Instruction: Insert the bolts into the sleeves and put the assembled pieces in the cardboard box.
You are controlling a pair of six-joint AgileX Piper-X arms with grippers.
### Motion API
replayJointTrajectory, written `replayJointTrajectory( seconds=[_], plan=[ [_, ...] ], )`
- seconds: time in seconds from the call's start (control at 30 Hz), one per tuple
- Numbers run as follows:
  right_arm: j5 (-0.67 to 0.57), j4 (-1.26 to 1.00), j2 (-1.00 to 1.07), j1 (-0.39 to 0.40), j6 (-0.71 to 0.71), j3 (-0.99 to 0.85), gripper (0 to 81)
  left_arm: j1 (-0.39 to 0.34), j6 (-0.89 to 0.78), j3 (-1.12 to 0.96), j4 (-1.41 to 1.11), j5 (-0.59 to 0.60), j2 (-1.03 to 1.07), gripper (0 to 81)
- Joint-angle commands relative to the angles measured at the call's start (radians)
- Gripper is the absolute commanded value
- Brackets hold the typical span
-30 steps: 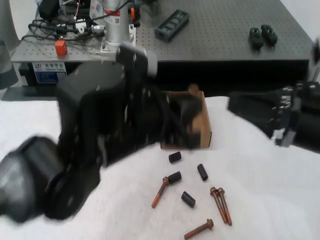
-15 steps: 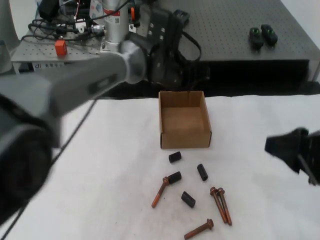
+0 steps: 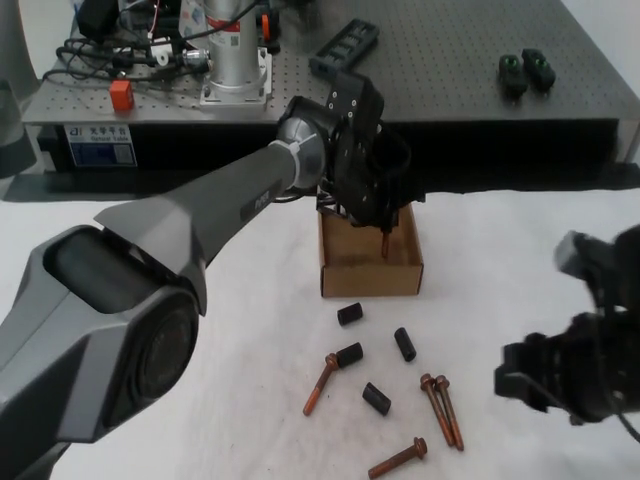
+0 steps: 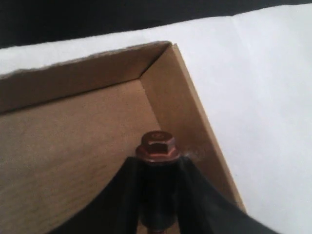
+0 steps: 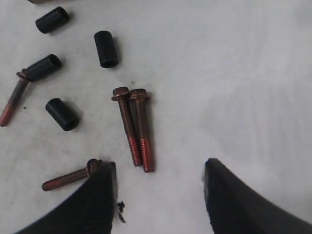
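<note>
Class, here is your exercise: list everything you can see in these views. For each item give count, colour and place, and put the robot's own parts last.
brown cardboard box: 1, brown, on the white cloth, beyond the loose parts.
black cylindrical sleeves: 4 loose, black, on the cloth before the box; one touches a bolt's head.
copper-coloured hex-head bolts: 4 loose, copper, on the cloth; two side by side, two apart.
sleeved bolt: 1, copper in black, over the box.
grey perforated table: 1, behind the cloth; bears a black tray and an orange block.
left gripper: black, shut on the sleeved bolt.
right gripper: black, open over the loose bolts.
</note>
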Motion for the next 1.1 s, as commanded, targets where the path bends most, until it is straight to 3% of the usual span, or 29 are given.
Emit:
replayJointTrajectory(
  seconds=[0.0, 0.37, 0.7, 0.77, 0.9, 1.07],
  plan=[
    [0.0, -0.019, -0.017, -0.002, 0.003, -0.002, 40.5, 0.0, -0.01, -0.02, 0.009, 0.002, -0.006, 16.2],
    [0.1, 0.046, 0.348, 0.086, -0.151, -0.215, 37.1, 0.0, -0.01, -0.02, 0.066, 0.01, -0.017, 16.1],
    [0.167, 0.072, 0.423, 0.086, -0.221, -0.232, 36.8, 0.0, -0.01, -0.02, 0.088, 0.035, -0.017, 16.5],
    [0.167, 0.073, 0.427, 0.086, -0.237, -0.232, 33.9, 0.0, -0.01, -0.02, 0.088, 0.042, -0.017, 20.8],
    [0.164, 0.076, 0.431, 0.086, -0.259, -0.23, 24.0, 0.0, -0.01, -0.02, 0.088, 0.049, -0.017, 38.3],
    [0.16, 0.079, 0.431, 0.086, -0.264, -0.23, 14.6, 0.0, -0.01, -0.02, 0.088, 0.066, -0.033, 37.2]
  ],
)
